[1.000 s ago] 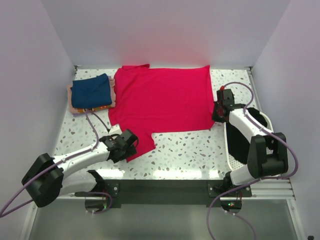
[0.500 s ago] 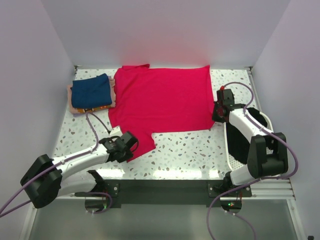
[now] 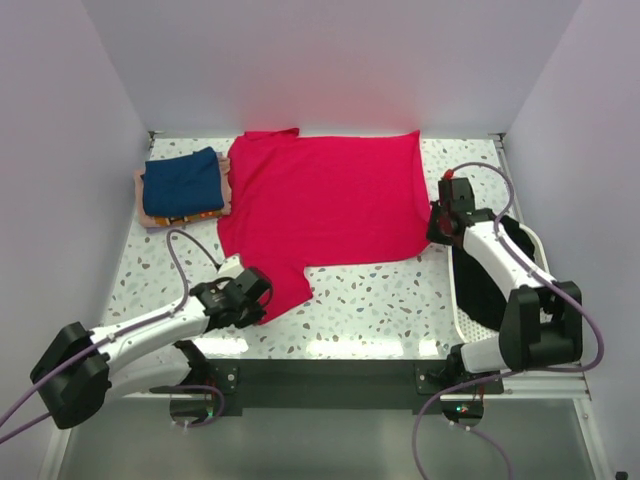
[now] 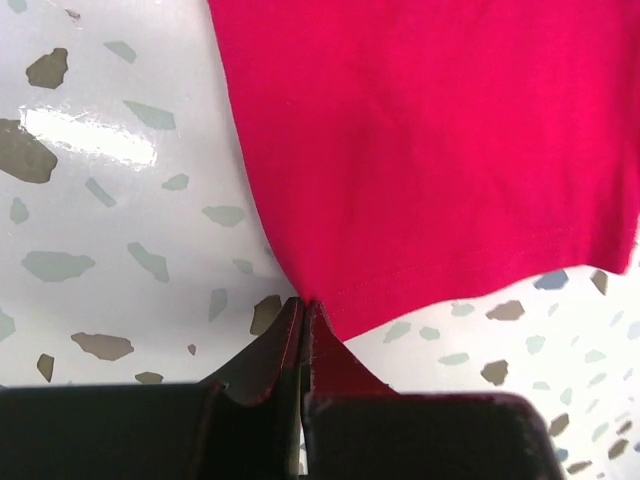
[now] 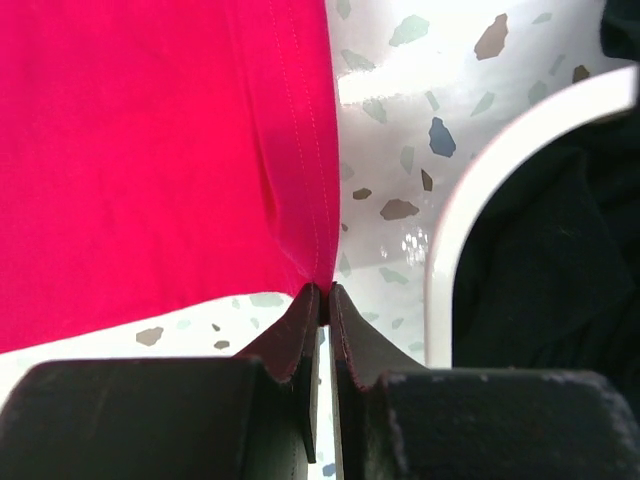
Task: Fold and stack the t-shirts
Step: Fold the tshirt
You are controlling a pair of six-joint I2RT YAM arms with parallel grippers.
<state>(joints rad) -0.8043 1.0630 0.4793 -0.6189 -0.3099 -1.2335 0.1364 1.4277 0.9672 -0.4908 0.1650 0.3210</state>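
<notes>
Pinching the red t-shirt (image 3: 325, 200): left tool (image 4: 302, 300) on the near sleeve tip, right tool (image 5: 326, 290) on the near hem corner, probably to fold that edge over.

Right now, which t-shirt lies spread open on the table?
The crimson-red cloth t-shirt, spread flat in the middle. The navy blue t-shirt sits folded at far left; black cloth lies in the white plastic basket.

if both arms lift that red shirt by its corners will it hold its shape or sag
Probably sags: the red shirt lies thin and flat, creasing near the right gripper. Likely light; the left gripper pinches only a sleeve corner.
</notes>
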